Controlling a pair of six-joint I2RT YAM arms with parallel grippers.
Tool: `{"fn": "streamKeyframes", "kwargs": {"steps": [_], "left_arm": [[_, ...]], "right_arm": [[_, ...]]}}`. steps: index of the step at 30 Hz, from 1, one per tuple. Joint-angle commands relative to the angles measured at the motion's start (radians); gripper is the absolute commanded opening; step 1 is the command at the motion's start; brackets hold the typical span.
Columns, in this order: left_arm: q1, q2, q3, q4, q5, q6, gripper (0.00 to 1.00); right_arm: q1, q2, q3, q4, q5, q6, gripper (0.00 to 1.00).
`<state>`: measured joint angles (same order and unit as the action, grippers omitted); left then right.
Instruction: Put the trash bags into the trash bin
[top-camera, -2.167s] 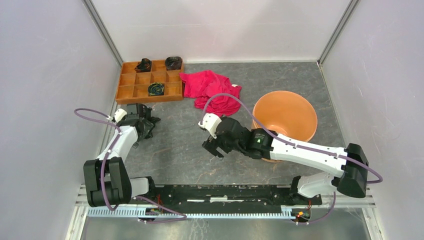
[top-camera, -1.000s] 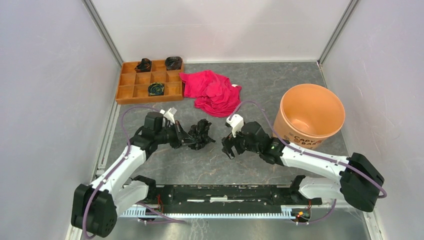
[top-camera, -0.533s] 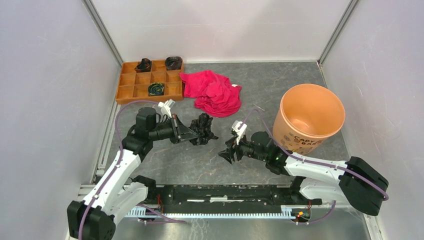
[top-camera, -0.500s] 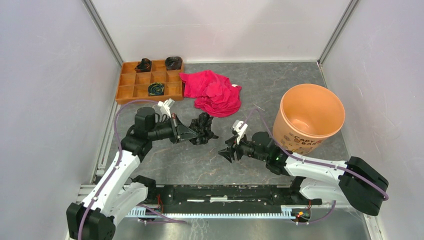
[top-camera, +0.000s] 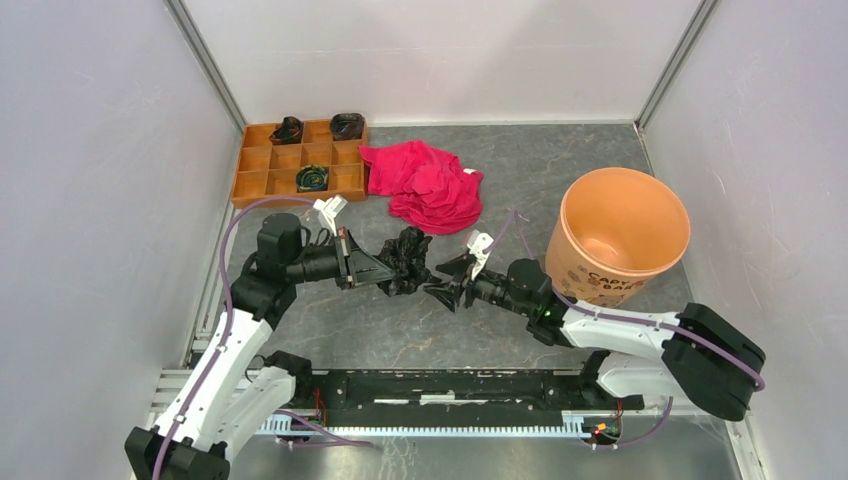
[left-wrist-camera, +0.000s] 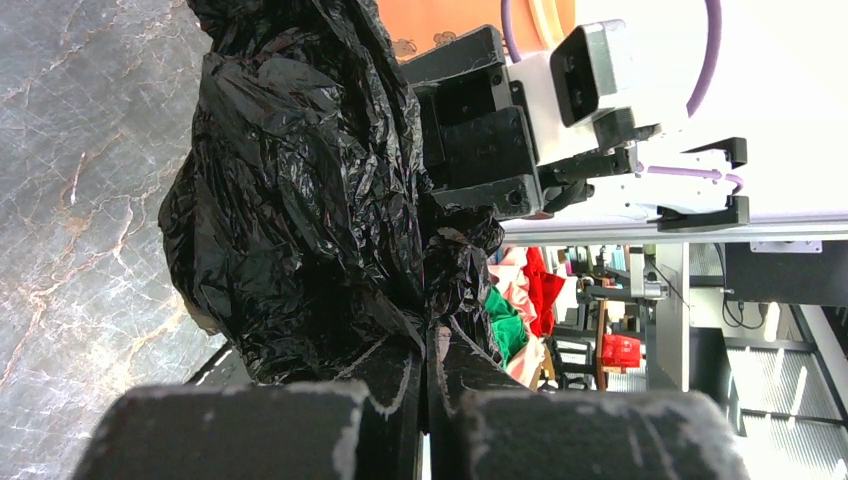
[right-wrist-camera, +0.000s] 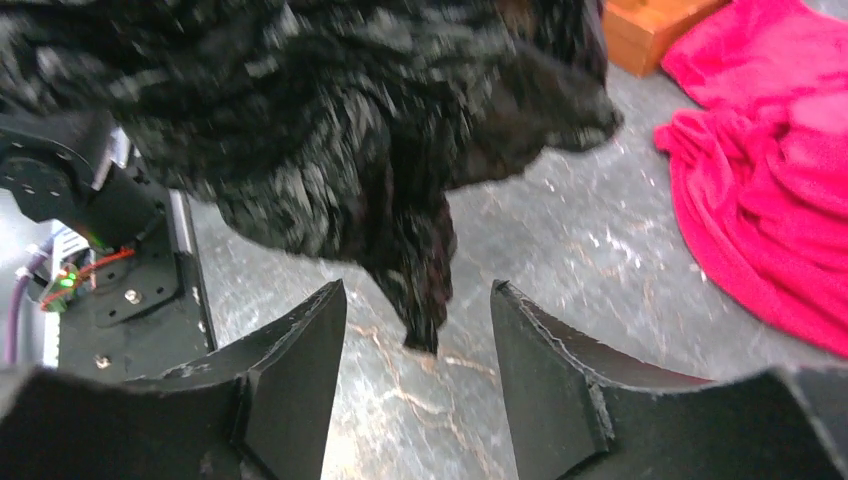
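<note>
My left gripper (left-wrist-camera: 425, 350) is matte black just like the glossy black trash bag (top-camera: 405, 260), pale-orange trash bin (top-camera: 590, 280) right of the bag, hot-pink cloth (top-camera: 425, 185) behind it, grey white-veined table (top-camera: 350, 320) under it.

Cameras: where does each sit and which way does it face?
Top external: above and behind, looking down on the table; left arm and right arm show.
Left wrist: on left arm, looks along its shut fingers at the trash bag, right arm beyond.
Right wrist: on right arm, looks past its open fingers at the trash bag, red cloth beyond.
Both wrist views share that bag.
</note>
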<state>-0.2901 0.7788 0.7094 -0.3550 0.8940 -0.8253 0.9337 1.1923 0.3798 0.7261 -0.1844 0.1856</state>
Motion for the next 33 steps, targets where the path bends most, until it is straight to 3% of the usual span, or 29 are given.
{"fn": "streamKeyframes", "kwargs": {"steps": [1, 4, 9, 16, 21, 25, 27, 29, 33], "left_arm": [[-0.001, -0.020, 0.054, 0.001, 0.041, -0.038, 0.02], [-0.001, -0.019, 0.057, 0.001, 0.043, -0.046, 0.02], [-0.001, -0.012, 0.096, 0.019, 0.038, -0.058, 0.02], [-0.001, 0.086, 0.231, -0.074, -0.154, 0.082, 0.15], [-0.001, 0.172, 0.259, -0.111, -0.411, 0.147, 0.24], [0.000, 0.211, 0.265, -0.151, -0.583, 0.185, 0.26], [0.000, 0.199, 0.271, -0.197, -0.669, 0.220, 0.20], [0.001, 0.171, 0.282, -0.254, -0.802, 0.253, 0.04], [0.000, 0.098, 0.294, -0.318, -0.884, 0.318, 0.02]], "right_arm": [[-0.003, 0.049, 0.107, 0.088, -0.092, -0.015, 0.61], [-0.003, 0.060, 0.120, 0.084, -0.046, -0.012, 0.50], [-0.003, 0.073, 0.109, 0.053, -0.058, 0.015, 0.01], [0.026, 0.019, 0.027, -0.094, -0.184, 0.192, 0.00], [0.028, -0.036, 0.070, -0.377, -0.108, 0.287, 0.00], [0.001, -0.039, 0.145, -0.587, -0.040, 0.338, 0.00], [-0.017, -0.041, 0.171, -0.631, -0.051, 0.326, 0.00], [-0.019, -0.050, 0.190, -0.667, -0.042, 0.281, 0.00], [-0.018, -0.038, 0.225, -0.826, 0.048, 0.122, 0.00]]}}
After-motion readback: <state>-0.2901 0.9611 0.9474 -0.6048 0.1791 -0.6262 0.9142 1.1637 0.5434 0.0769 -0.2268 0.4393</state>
